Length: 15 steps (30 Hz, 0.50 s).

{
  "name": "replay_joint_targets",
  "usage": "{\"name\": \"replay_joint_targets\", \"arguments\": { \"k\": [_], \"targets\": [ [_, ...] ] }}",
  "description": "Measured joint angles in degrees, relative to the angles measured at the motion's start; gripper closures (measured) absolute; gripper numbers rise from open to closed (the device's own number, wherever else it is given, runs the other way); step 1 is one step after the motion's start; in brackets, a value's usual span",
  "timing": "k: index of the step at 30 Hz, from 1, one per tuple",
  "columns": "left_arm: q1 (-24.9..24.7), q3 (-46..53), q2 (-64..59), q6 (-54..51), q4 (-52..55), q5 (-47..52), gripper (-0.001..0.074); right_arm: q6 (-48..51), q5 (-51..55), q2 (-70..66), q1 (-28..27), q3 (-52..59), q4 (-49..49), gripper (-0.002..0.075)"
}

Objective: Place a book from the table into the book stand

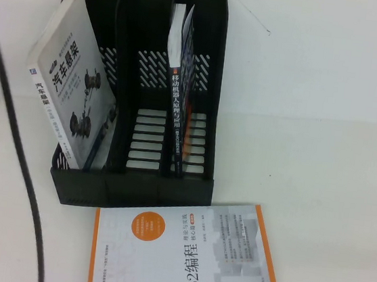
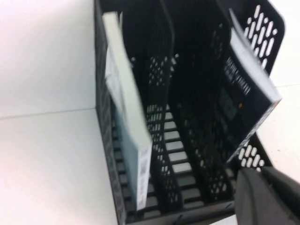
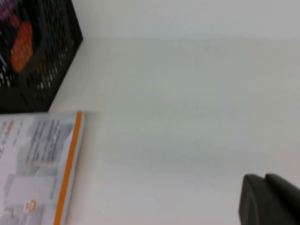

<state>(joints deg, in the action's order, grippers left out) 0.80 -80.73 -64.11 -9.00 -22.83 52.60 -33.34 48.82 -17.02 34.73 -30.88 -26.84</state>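
Nearest: ROS2 book (image 1: 189, 257) lies flat on the table (image 1: 333, 130), in front of the book stand (image 1: 140, 88).
Book: the book (image 1: 69, 80) stands in the stand's left slot, long side up, top leaning left, cover facing right.
Left pincer (image 2: 267, 197): mine, closed, empty, near the stand's front.
Right pincer (image 3: 269, 199): above the table; cannot tell.

Left gripper (image 2: 267, 197) hung up off the table with its fingers closed on nothing. Right gripper (image 3: 269, 199) was above the table, moving.
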Motion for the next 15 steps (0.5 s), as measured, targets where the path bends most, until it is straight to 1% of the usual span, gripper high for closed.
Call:
{"name": "replay_joint_targets", "arguments": {
  "k": [7, 10, 15],
  "targets": [
    [0.0, 30.5, 19.2, -0.9, -0.7, -20.5, 0.0734, -1.0, -6.0, 0.0, 0.0, 7.5, 4.5, 0.0727],
    [0.0, 41.0, 25.6, -1.0, -0.9, -25.8, 0.0734, -1.0, -6.7, 0.0, 0.0, 9.4, 5.3, 0.0727],
    [0.0, 52.1, 32.3, -1.0, -0.9, -29.2, 0.0734, -1.0, -7.4, 0.0, 0.0, 10.2, 5.5, 0.0727]
  ]
}}
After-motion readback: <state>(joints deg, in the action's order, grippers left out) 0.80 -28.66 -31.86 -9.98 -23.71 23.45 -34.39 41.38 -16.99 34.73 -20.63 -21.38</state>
